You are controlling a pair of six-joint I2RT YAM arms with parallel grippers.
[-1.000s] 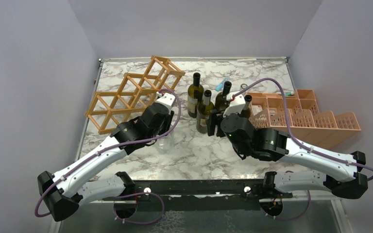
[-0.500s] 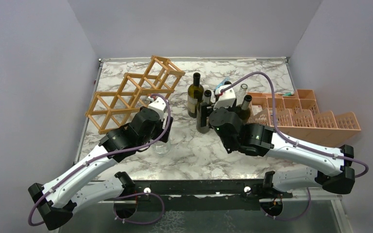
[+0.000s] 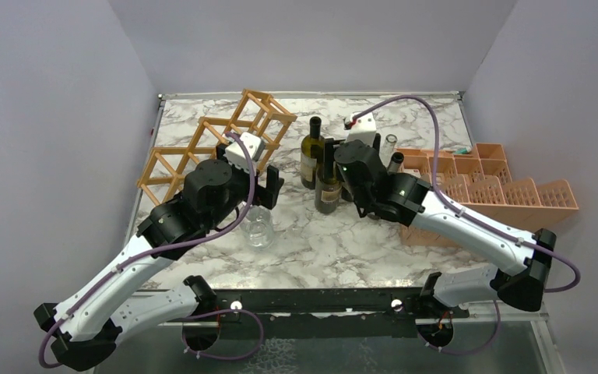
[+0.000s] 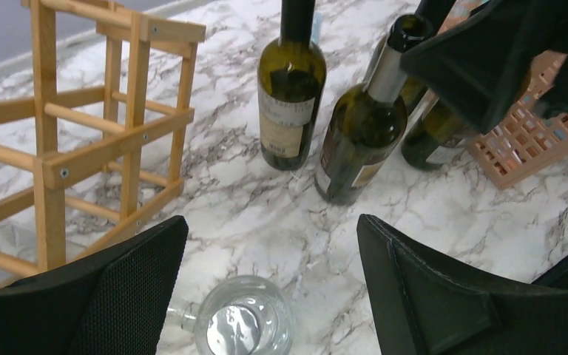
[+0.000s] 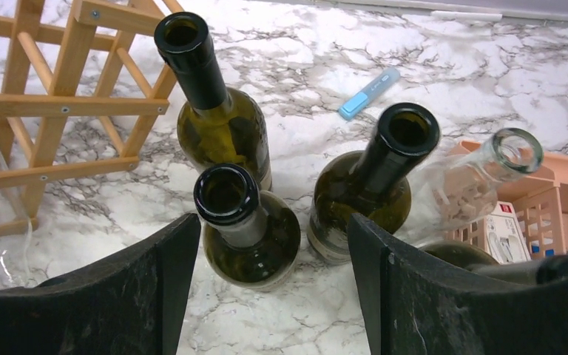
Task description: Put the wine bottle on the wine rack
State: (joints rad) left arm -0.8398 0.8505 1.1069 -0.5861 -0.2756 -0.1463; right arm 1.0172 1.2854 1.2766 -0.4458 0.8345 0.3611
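Three dark green wine bottles stand upright mid-table: one [image 5: 218,126] nearest the rack, one [image 5: 248,229] in front of it, one [image 5: 370,185] to their right. My right gripper [image 5: 272,225] hovers above them, open. The front bottle's neck stands just ahead of the left fingertip [image 5: 181,237], untouched. The wooden wine rack [image 3: 210,152] lies at the back left and holds no bottle. My left gripper [image 4: 270,222] is open and holds nothing. It hangs above the marble between the rack [image 4: 81,140] and the bottles [image 4: 362,133].
A clear glass mug [image 4: 244,325] stands on the table just below the left jaws. A salmon-pink crate [image 3: 506,195] fills the right side, with a clear bottle [image 5: 473,185] and another dark bottle standing beside it. A small blue object [image 5: 370,94] lies behind the bottles.
My left gripper has opened and drawn back and up from the glass mug toward the rack. The right arm has moved forward over the bottles, its jaws a little wider.
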